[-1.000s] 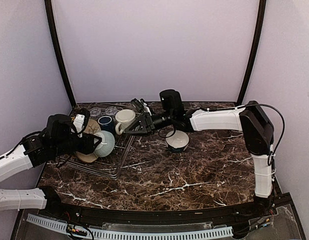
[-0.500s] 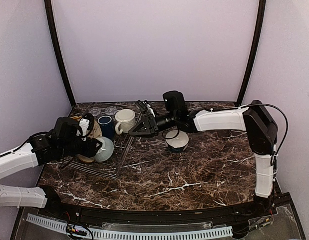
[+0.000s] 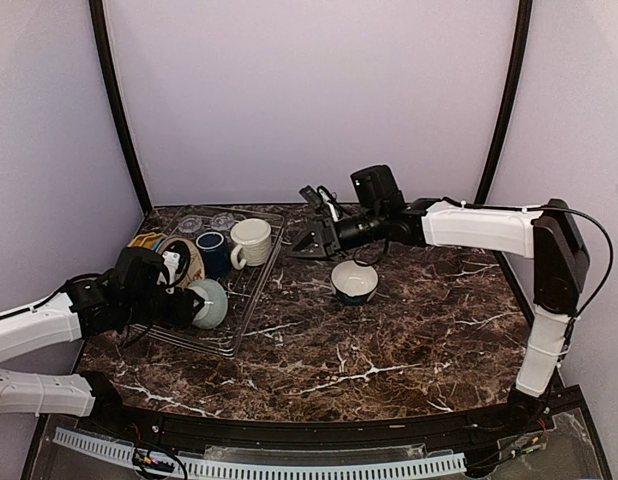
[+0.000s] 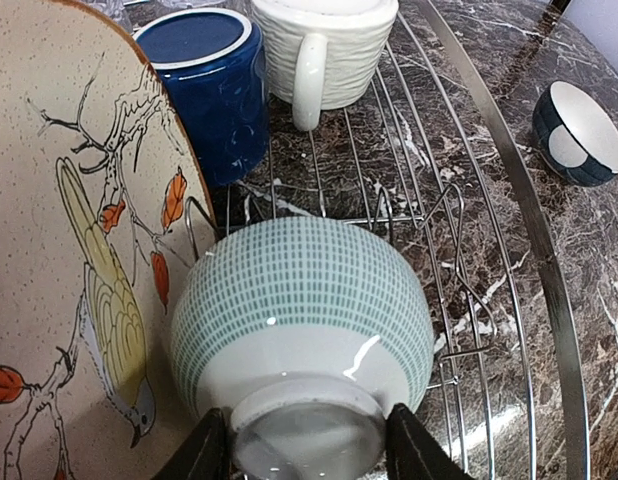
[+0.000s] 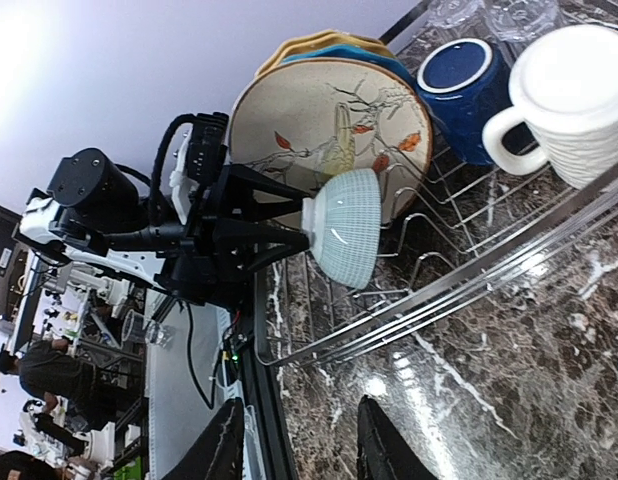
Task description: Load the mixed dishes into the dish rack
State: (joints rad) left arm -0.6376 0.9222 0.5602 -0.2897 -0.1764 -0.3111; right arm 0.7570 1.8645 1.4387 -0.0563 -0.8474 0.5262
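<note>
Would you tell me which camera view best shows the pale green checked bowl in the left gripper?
The left wrist view: the pale green checked bowl fills it, its foot ring between the fingers of the left gripper. The right wrist view shows it side-on; the top view, small.

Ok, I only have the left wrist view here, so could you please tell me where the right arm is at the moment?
Observer: The right gripper hangs open and empty just off the right rim of the dish rack, near the cream mug.
Operator: Thank you. Is anything standing behind the floral plate?
Observer: Yes, a blue plate, and a yellow plate behind that.
Operator: And what is at the rack's far end?
Observer: Two clear tumblers, beyond the navy mug.
</note>
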